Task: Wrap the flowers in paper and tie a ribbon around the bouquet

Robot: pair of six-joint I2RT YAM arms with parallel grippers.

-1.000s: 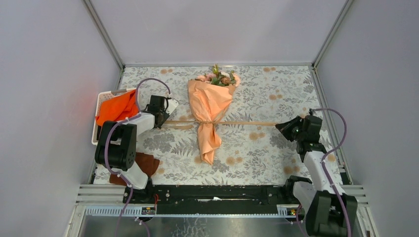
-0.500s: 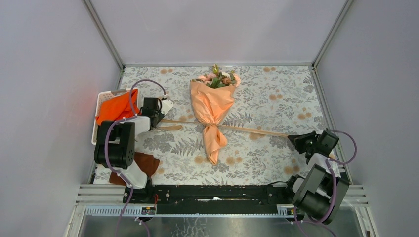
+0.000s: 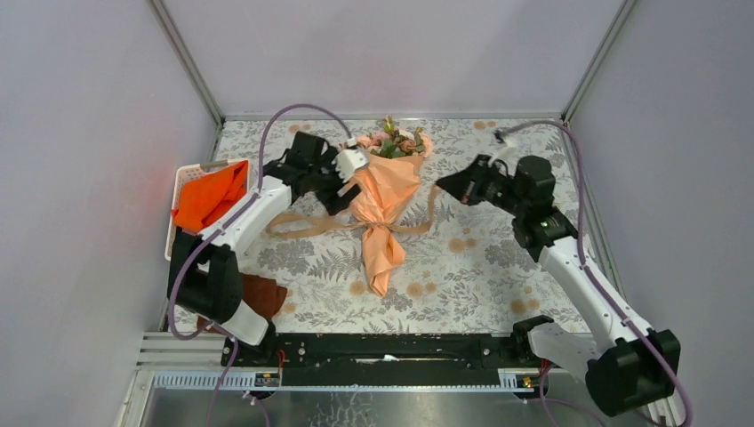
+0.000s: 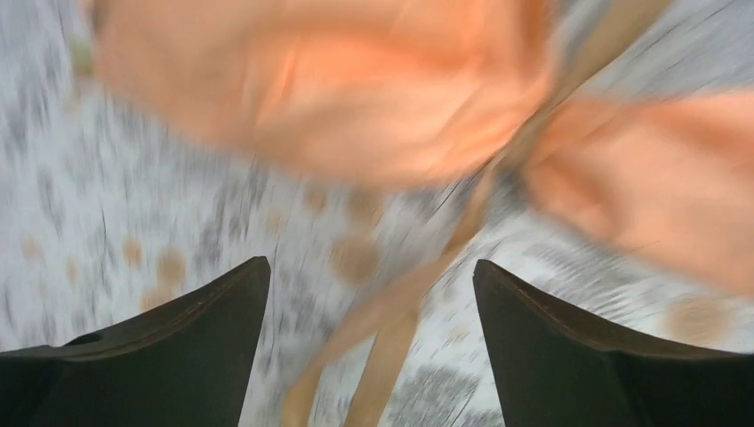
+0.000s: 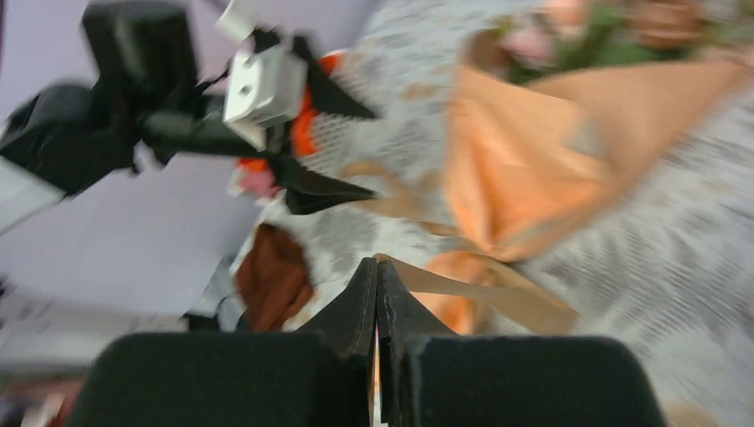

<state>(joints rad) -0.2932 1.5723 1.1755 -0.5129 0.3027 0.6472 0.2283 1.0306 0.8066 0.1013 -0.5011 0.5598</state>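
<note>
Both arms have swung in beside the bouquet (image 3: 384, 191); my left gripper (image 4: 369, 271) just spread and dropped its ribbon (image 3: 298, 224) end left of it, my right gripper (image 5: 375, 267) stays pinched on the other end, so the tie round the bouquet's neck has gone slack.

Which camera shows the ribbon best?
The top external view: the ribbon shows nearly whole, tied round the bouquet. The left wrist shows a blurred stretch; the right wrist shows its end pinched in the right end effector.
</note>
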